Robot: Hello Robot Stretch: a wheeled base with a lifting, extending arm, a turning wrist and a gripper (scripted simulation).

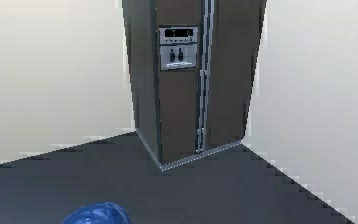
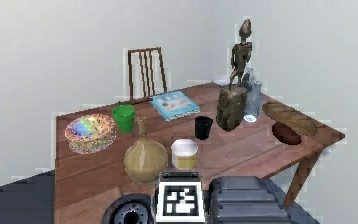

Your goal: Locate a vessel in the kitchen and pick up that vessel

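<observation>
Several vessels on worktop (image 2: 249, 150); nearest is tan vase (image 2: 145, 158), near the front edge, just beside pale jar (image 2: 185, 153). Likely ceramic: rigid, smooth, breakable, some weight. Grip the narrow neck, not the belly. Claw (image 2: 132, 211) state, load: can't tell.

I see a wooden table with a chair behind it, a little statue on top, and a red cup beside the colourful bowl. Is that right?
Not quite: the cup is green, not red. The arm side view shows it beside the colourful bowl on the wooden table, with the chair behind and the statue on top.
</observation>
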